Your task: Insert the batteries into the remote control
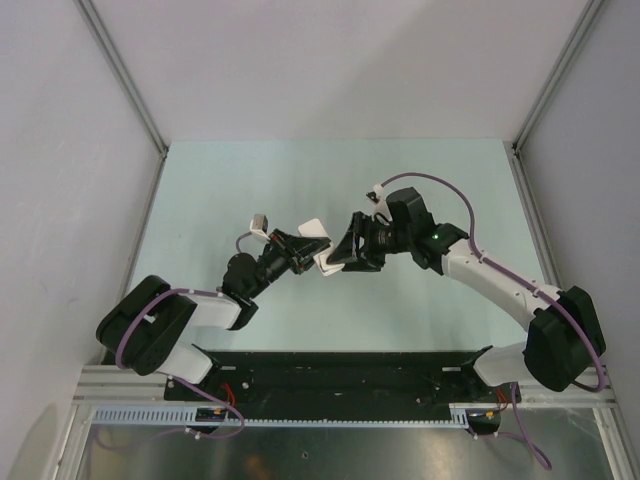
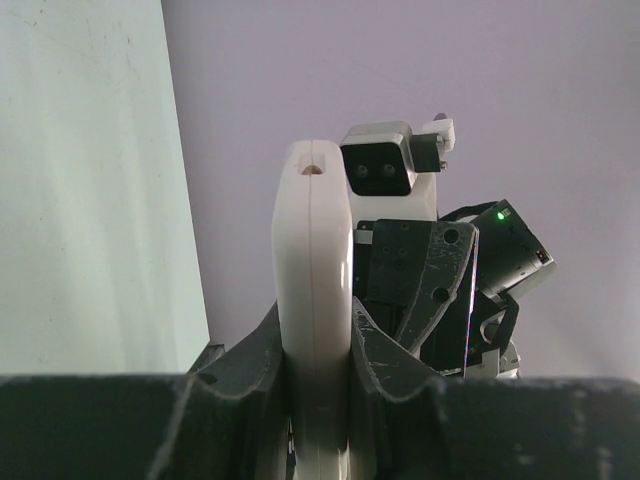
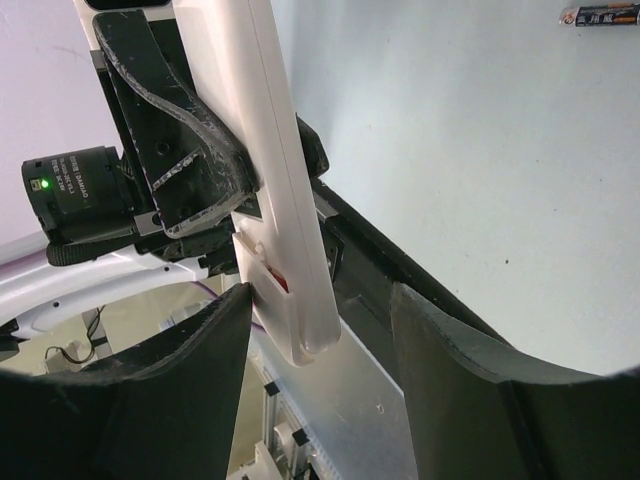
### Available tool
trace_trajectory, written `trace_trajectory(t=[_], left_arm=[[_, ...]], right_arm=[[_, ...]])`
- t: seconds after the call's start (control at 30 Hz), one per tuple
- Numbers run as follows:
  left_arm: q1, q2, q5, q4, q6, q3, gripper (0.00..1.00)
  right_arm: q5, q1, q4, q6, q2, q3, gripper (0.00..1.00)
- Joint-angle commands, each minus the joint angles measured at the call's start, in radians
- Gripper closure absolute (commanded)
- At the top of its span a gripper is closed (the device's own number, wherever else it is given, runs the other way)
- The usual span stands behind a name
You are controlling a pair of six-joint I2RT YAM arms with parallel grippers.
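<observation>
**Left wrist view: remote clamped edge-on, right fingers open around its end**

The remote control (image 2: 312,300) is in the air above the worktop (image 1: 250,180). The left fingers (image 2: 385,365) are closed on its 2 flat faces and hold it firmly. The right fingers (image 3: 450,360) stand apart on both sides of its free end. I judge them open and not gripping.

1 battery (image 3: 600,16) lies on the worktop, well apart from the remote. Near the free end a small recess with something red inside shows in the right wrist view. Whether that is a battery, I cannot tell.

The remote looks like a light, stiff plastic bar with smooth faces, so it is probably slippery. It reaches far out of the clamp, so a push at the free end may turn it between the left fingers. A hold on the flat faces near the recess would steady it better.

The battery is small, hard and round, and it will likely roll. It is best taken across the middle of its length.
</observation>
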Motion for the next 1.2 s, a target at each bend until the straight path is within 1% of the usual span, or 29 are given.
trace_trajectory(t=[0.0,0.17,0.73,1.17], left_arm=[[0.004,-0.017,0.026,0.226,-0.009,0.029,1.00],[0.006,-0.009,0.063,0.226,-0.020,0.033,1.00],[0.006,0.029,0.143,0.226,-0.052,0.059,1.00],[0.004,0.049,0.198,0.226,-0.063,0.083,1.00]], right_arm=[[-0.034,0.004,-0.007,-0.011,-0.029,-0.006,0.39],[-0.060,0.001,-0.046,-0.042,-0.014,-0.006,0.42],[-0.109,0.008,-0.106,-0.113,-0.006,-0.003,0.44],[-0.113,0.004,-0.107,-0.125,0.006,0.000,0.48]])
